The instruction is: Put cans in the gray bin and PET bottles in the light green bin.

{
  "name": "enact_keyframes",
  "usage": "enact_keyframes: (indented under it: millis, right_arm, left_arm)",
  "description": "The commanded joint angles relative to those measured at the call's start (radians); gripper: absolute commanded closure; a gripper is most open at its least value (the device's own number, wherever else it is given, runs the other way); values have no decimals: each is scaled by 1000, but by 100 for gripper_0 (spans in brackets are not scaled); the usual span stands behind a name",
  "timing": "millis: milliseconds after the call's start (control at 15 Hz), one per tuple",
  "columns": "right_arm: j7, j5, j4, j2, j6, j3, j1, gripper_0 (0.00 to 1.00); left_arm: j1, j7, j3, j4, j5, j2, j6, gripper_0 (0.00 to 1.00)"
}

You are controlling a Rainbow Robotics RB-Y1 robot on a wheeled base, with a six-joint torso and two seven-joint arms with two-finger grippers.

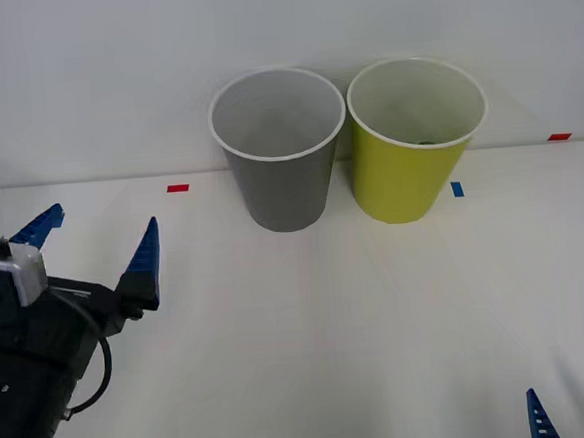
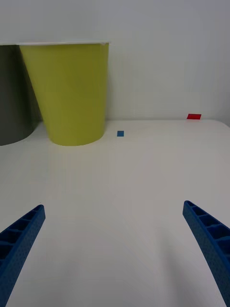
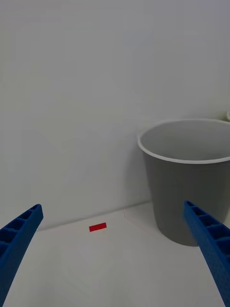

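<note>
White tabletop (image 1: 311, 348) is running back to a plain pale wall, with small red and blue tape marks on it. Standing side by side at its far edge are the gray bin (image 1: 279, 150) and, to its right, the light green bin (image 1: 415, 140), rims nearly touching. Something dark green is showing low inside the light green bin; I cannot tell what. I am holding my left gripper (image 1: 98, 243) above the table's left side, fingers spread wide, gripping nothing. My right gripper (image 2: 115, 244) is hovering near the front right, fingers likewise wide apart and empty.
</note>
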Motion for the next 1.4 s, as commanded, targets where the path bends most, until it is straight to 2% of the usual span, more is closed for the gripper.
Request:
enact_keyframes:
  millis: [67, 200, 467, 667, 800, 1000, 1400]
  right_arm:
    - [0, 0, 0, 0, 0, 0, 0, 0]
    - [0, 0, 0, 0, 0, 0, 0, 0]
    - [0, 0, 0, 0, 0, 0, 0, 0]
    - [0, 0, 0, 0, 0, 0, 0, 0]
    - [0, 0, 0, 0, 0, 0, 0, 0]
    - [0, 0, 0, 0, 0, 0, 0, 0]
    - [0, 0, 0, 0, 0, 0, 0, 0]
  left_arm:
    - [158, -5, -77, 150, -8, 25, -309, 0]
    - [234, -2, -111, 196, -8, 65, -428, 0]
    - [394, -8, -142, 200, -19, 139, -499, 0]
    - [460, -21, -154, 203, -99, 146, -502, 0]
    - [504, -23, -169, 204, -102, 146, -502, 0]
    - [508, -28, -197, 295, -106, 139, -590, 0]
    - [544, -29, -200, 298, -111, 120, -591, 0]
